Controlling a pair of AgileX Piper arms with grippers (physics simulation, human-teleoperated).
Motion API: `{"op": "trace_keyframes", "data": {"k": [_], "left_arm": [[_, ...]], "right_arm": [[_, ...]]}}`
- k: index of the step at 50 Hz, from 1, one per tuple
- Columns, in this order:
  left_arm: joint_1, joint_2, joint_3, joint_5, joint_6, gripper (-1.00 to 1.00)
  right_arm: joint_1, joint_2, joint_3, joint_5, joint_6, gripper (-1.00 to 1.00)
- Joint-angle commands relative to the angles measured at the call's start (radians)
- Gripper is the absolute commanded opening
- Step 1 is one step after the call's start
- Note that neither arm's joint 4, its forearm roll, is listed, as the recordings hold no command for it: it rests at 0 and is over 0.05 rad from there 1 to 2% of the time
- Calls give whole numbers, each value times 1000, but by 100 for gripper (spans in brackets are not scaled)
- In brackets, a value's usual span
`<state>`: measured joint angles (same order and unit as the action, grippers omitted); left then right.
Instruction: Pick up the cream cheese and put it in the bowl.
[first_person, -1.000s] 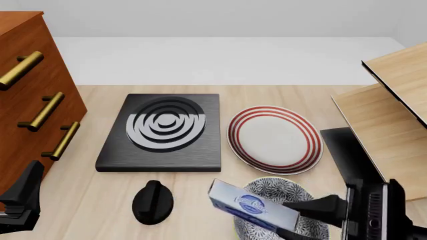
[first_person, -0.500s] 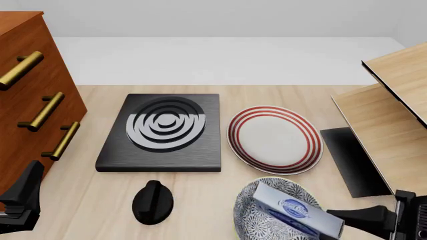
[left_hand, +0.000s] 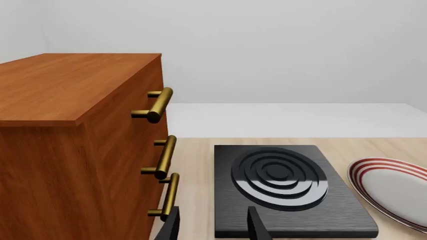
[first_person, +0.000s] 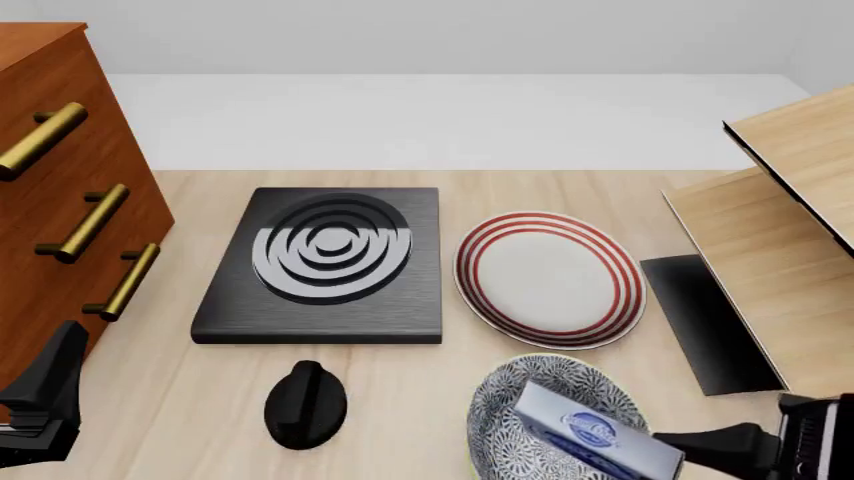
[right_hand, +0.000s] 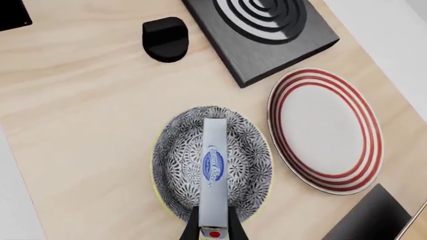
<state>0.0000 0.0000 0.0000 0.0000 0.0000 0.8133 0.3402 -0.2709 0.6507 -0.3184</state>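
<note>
Mostly cropped, right end effector clamps cream cheese above bowl, left end effector parted, bases cut off.

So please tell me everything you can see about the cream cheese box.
The cream cheese is a small, long rectangular box, grey-silver on its faces with blue sides and a blue-and-white oval logo. The right gripper pinches one end; the rest reaches out over the patterned bowl. In the front view it hangs tilted. Whether it touches the bowl cannot be told.

Wood table w/ burner slab, knob, plate, bowl.
</note>
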Motion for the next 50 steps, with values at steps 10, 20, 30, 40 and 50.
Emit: {"op": "trace_keyframes", "data": {"k": [10, 20, 30, 40, 50], "left_arm": [[0, 0, 0, 0, 0, 100], [0, 0, 0, 0, 0, 100], [0, 0, 0, 0, 0, 100], [0, 0, 0, 0, 0, 100], [0, 0, 0, 0, 0, 100]], "right_arm": [[2, 78, 54, -106, 30, -100], [4, 110, 81, -155, 45, -100], [8, 136, 91, -184, 53, -100], [10, 144, 94, -193, 56, -100], [19, 147, 87, -187, 59, 100]]}}
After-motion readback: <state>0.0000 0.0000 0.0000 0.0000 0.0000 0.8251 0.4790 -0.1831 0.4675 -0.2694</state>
